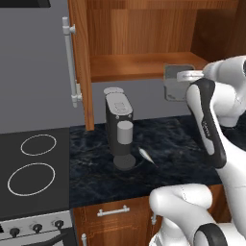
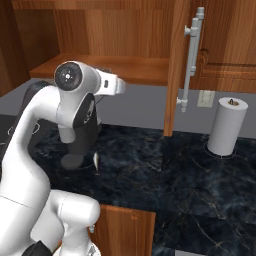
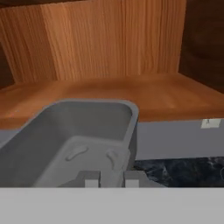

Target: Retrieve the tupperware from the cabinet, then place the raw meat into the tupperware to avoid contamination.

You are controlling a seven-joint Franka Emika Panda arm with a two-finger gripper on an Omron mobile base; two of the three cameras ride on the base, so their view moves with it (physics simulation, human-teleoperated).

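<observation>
The cabinet [image 1: 144, 53] hangs open above the counter [image 1: 182, 144], its shelf bare in the hand view. The robot's gripper [image 3: 110, 178] is clenched on the near wall of the tupperware [image 1: 174, 82], which hangs in the air just in front of the shelf edge, clear of the shelf and well above the counter.

The biggest risk, judging from how things lie, is the drop. The box is pinched by one thin wall only, so it hangs off to one side of the jaws; a quick swing or a bump could twist it loose, and it would fall to the counter. The open cabinet door [image 1: 79, 62] and the shelf edge are both close, so a careless path could clip either. Lower down, the coffee machine [image 1: 120, 129] stands between the door and the landing area; a descent too far left could knock it.

The smallest hazard is the raw meat [image 1: 145, 154]. It lies on the counter just beside the machine's base, below and left of the held box. Setting the box down on top of it, or nudging it under the machine, would make the later pick hard.

In the hand view the box fills the lower left, its open cavity facing the camera, fingertips [image 3: 89, 178] at its near rim.
</observation>
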